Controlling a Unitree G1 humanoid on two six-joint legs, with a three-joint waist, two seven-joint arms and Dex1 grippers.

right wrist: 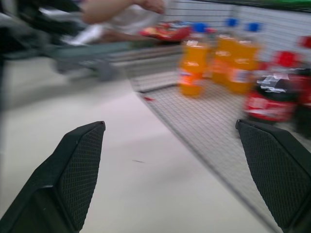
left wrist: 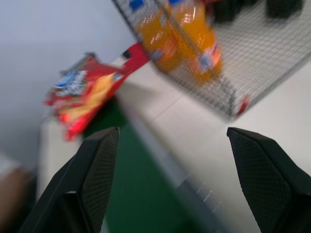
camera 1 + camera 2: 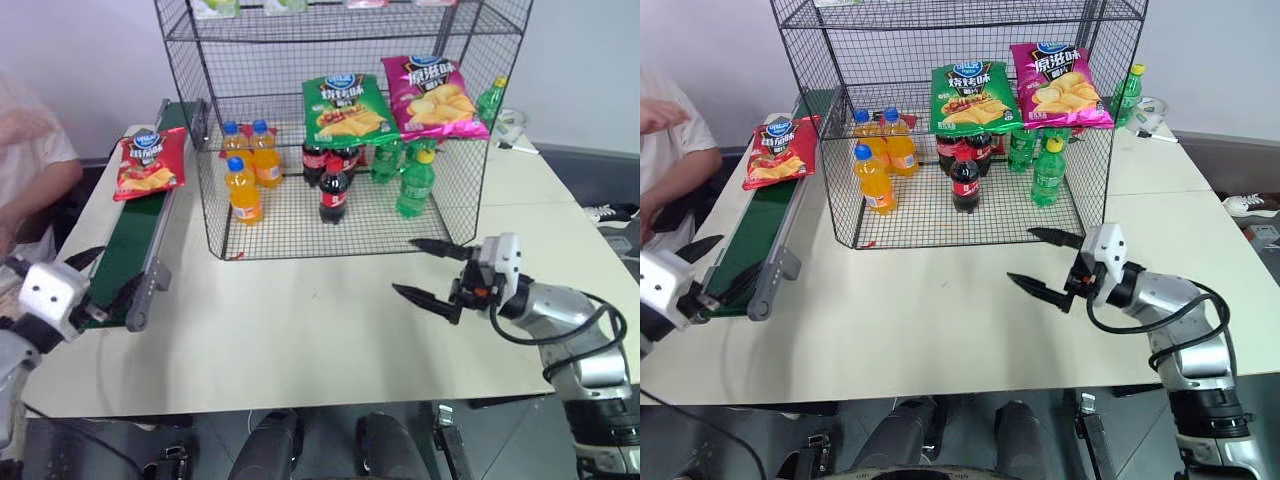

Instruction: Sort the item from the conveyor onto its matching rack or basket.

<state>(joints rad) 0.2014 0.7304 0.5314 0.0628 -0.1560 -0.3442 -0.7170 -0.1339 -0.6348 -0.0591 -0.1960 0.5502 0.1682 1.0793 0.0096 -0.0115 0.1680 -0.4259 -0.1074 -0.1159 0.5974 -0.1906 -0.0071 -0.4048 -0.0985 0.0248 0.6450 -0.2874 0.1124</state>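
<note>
Left gripper (image 3: pixel 700 262) sits nearest you at the table's near-left corner, over the near end of the conveyor (image 3: pixel 140 235), jaws part open, empty. Red chip bag (image 3: pixel 148 163) lies flat well up the belt, toward its far end, just beside the wire rack (image 3: pixel 340 130); a person's arm (image 3: pixel 675 155) is close on its outer side, so watch that. Inside the rack: orange bottles (image 3: pixel 248 170), cola, green bottles on the floor tier; green bag (image 3: pixel 345 105) and pink bag (image 3: pixel 435 95) on the shelf above. Right gripper (image 3: pixel 432 272) hovers off the rack's front, wide, empty. My read: pick not started. You'd do best to reach along the belt with the left, come in low, pinch the bag's near edge, not the puffy middle. Crinkly film will likely slip, so close firmly.
</note>
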